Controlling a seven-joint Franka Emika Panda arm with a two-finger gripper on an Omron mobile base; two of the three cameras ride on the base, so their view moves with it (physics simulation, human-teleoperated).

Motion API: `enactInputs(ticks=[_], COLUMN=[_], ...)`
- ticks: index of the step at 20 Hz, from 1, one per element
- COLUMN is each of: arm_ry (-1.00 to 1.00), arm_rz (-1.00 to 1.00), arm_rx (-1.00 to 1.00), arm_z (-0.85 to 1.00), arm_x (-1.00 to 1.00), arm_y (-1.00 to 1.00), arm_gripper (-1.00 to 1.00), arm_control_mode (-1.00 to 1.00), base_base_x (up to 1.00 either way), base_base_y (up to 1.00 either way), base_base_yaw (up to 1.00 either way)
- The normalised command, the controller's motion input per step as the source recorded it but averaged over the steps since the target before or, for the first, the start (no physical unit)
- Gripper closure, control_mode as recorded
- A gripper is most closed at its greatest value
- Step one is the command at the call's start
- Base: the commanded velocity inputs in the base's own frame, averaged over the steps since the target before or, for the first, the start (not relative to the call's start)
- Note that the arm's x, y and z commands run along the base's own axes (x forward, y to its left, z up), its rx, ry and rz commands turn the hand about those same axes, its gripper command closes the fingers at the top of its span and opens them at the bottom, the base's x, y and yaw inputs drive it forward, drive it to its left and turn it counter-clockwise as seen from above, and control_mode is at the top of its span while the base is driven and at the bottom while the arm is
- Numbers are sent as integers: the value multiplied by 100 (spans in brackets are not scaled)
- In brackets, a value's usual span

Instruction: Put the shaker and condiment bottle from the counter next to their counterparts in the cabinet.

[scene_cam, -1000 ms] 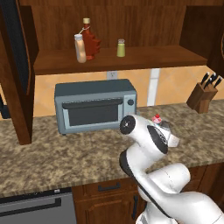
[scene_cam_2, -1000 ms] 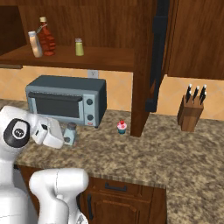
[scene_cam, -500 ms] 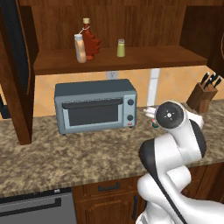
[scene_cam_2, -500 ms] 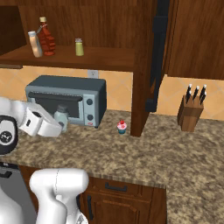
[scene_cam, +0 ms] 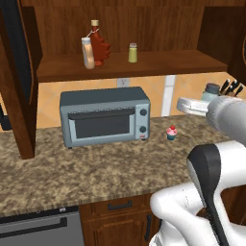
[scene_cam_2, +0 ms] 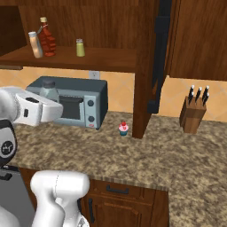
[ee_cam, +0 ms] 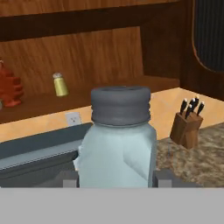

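arm level, tool (ee_cam: 117, 181) gripping upright shaker (ee_cam: 118, 140)

arm: raised, extended forward | gripper (ee_cam: 116, 183): clamped on shaker (ee_cam: 118, 140), upright

You saw the small grey-blue glassy shaker (scene_cam_2: 48, 90) atop the white hand | before the grey-blue toaster oven (scene_cam_2: 84, 103) | pink cupcake (scene_cam_2: 123, 128) just right of the oven.
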Motion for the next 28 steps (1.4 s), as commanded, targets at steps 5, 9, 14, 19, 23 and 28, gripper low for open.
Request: enactInputs(ticks=[5,9,14,19,23,28], arm_ry=[-7,6,-4,-11,3,0], arm_rz=[28,19,11,4,5,0], arm_rx=[-4,-2,0,0,-10,0], arm_z=[19,2,50,50,-14,0], arm_x=[1,38,21,0,6,54], arm_y=[30,22,0,0,50,9], arm_gripper=[100,100,100,100,100,100], arm_control_mode=[-100,-100,-100,-100,-100,-100], base_base_x=[0,0,0,0,0,0], base_base_y=[0,0,0,0,0,0], base_base_yaw=[0,0,0,0,0,0])
